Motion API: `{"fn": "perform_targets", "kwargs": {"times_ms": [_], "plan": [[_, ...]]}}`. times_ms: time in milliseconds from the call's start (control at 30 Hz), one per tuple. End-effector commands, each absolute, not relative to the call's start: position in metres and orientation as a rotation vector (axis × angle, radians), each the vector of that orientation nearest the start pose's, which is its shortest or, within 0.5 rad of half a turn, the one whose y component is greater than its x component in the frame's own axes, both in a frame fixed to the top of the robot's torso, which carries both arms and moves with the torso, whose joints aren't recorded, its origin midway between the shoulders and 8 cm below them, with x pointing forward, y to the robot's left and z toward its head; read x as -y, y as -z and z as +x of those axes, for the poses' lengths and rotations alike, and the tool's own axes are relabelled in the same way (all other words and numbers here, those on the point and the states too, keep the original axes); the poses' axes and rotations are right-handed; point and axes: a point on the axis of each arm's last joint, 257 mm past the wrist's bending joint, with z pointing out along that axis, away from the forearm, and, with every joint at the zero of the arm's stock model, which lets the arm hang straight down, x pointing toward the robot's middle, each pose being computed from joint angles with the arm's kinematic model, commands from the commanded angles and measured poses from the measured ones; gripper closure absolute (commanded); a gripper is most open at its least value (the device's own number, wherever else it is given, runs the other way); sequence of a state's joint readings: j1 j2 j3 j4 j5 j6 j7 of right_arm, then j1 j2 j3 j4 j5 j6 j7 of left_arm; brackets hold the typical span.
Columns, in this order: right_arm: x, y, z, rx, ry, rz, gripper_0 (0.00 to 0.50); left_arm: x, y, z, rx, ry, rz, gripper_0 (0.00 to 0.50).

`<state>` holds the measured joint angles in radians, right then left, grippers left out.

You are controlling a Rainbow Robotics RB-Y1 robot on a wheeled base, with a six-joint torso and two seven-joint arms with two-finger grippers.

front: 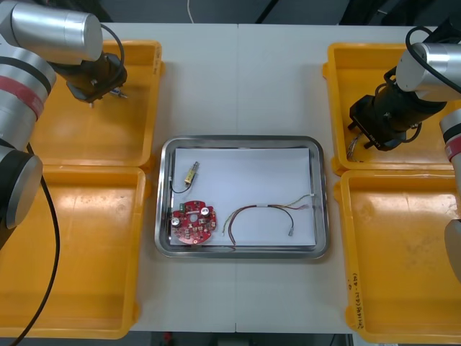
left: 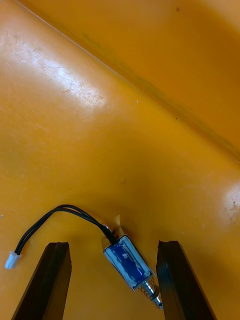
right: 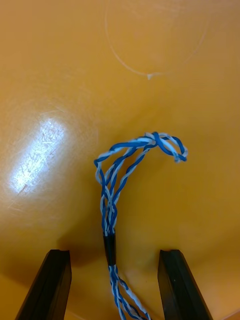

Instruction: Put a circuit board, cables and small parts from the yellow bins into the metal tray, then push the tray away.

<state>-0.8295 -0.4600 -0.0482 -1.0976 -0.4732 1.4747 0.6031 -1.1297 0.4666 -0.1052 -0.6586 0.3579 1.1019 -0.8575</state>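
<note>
Left pincer (front: 108, 97) is spread in the yellow bin (front: 137, 133) at 10 o'clock from the metal tray (front: 241, 141), with a small metal part (left: 131, 263) lying between its fingers. Right pincer (front: 358, 142), over at 2 o'clock, is spread too, with the blue and white cable (right: 112, 200) between its fingers.

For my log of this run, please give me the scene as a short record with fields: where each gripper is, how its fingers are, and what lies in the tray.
left gripper: over far left yellow bin; fingers open, small metal part with black cable between them
right gripper: over far right yellow bin; fingers open, twisted blue and white cable between them
metal tray: between the bins, white inside
in tray: red circuit board, red and yellow cable, second small metal part
</note>
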Motion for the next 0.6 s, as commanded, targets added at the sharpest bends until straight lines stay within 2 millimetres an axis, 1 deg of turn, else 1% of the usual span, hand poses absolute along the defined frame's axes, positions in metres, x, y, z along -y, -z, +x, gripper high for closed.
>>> {"fn": "perform_targets", "kwargs": {"times_ms": [33, 133, 167, 367, 400, 433, 467, 500, 533, 567, 600], "plan": [[0.281, 0.233, 0.584, -2.429, -0.402, 1.280, 0.000, -0.287, 0.137, 0.698, -2.271, 0.143, -0.725, 0.000], [0.282, 0.236, 0.583, -2.429, -0.401, 1.282, 0.000, -0.290, 0.142, 0.698, -2.271, 0.133, -0.729, 0.000], [0.282, 0.238, 0.583, -2.431, -0.395, 1.281, 0.000, -0.288, 0.143, 0.698, -2.273, 0.135, -0.726, 0.000], [0.282, 0.242, 0.582, -2.432, -0.391, 1.281, 0.000, -0.287, 0.144, 0.698, -2.274, 0.128, -0.724, 0.000], [0.282, 0.242, 0.582, -2.431, -0.391, 1.283, 0.000, -0.287, 0.144, 0.698, -2.275, 0.128, -0.723, 0.023], [0.282, 0.243, 0.581, -2.432, -0.392, 1.285, 0.000, -0.287, 0.145, 0.697, -2.275, 0.127, -0.722, 0.293], [0.281, 0.242, 0.582, -2.432, -0.395, 1.283, 0.000, -0.287, 0.145, 0.697, -2.276, 0.128, -0.723, 0.433], [0.281, 0.243, 0.581, -2.434, -0.393, 1.283, 0.000, -0.287, 0.145, 0.697, -2.275, 0.129, -0.724, 0.500], [0.281, 0.244, 0.581, -2.435, -0.394, 1.285, 0.000, -0.286, 0.145, 0.697, -2.276, 0.131, -0.725, 0.500], [0.281, 0.244, 0.581, -2.436, -0.392, 1.283, 0.065, -0.286, 0.145, 0.697, -2.276, 0.130, -0.723, 0.500], [0.281, 0.245, 0.580, -2.438, -0.393, 1.283, 0.295, -0.286, 0.145, 0.697, -2.276, 0.130, -0.723, 0.500]]}}
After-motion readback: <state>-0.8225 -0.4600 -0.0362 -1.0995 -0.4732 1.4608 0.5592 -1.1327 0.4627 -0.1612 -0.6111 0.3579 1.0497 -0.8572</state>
